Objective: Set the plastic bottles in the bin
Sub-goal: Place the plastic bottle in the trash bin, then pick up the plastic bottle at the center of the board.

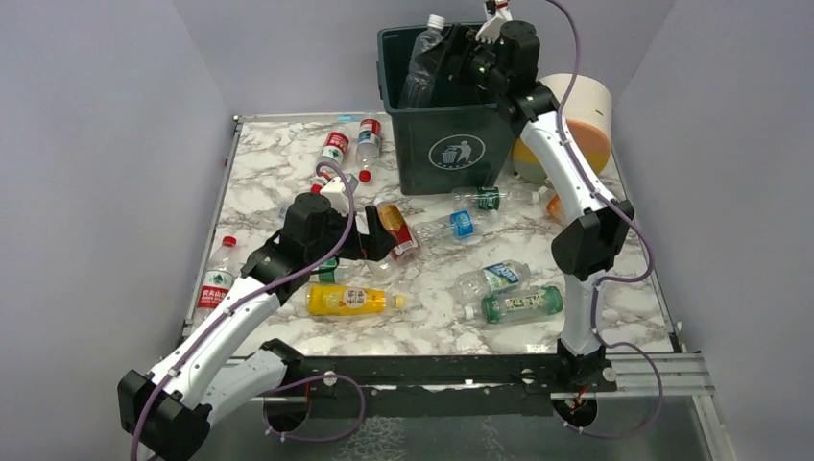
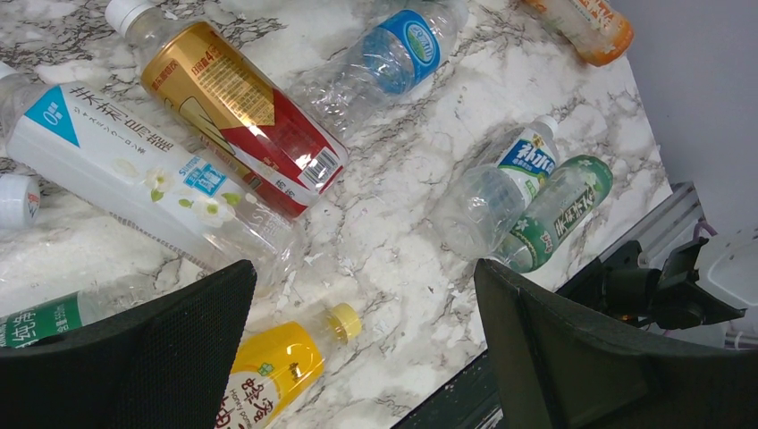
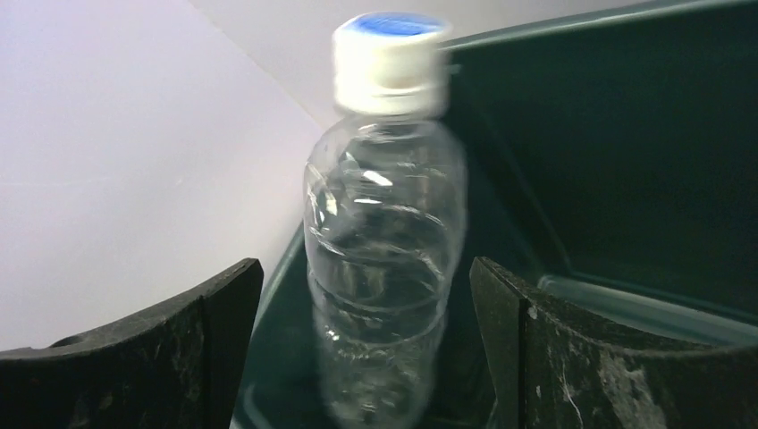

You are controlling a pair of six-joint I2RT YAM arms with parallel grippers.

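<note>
The dark green bin (image 1: 451, 144) stands at the back of the marble table. My right gripper (image 1: 472, 56) hangs over its opening. In the right wrist view this gripper (image 3: 362, 277) is open, and a blurred clear bottle (image 3: 386, 259) with a white cap stands between the fingers, touching neither, inside the bin (image 3: 626, 161). The same bottle (image 1: 422, 62) pokes out of the bin top. My left gripper (image 1: 379, 235) (image 2: 365, 268) is open and empty above the table, beside the red-and-gold bottle (image 1: 396, 230) (image 2: 237, 112) and near the yellow-orange bottle (image 1: 350, 301) (image 2: 268, 375).
Several bottles lie about: a green one (image 1: 518, 304) (image 2: 554, 214), clear ones (image 1: 491, 279) (image 1: 451, 226) (image 1: 490, 199), two at the back left (image 1: 334, 149) (image 1: 369, 139), one at the left edge (image 1: 218, 279). A cream-and-orange cylinder (image 1: 576, 120) stands right of the bin.
</note>
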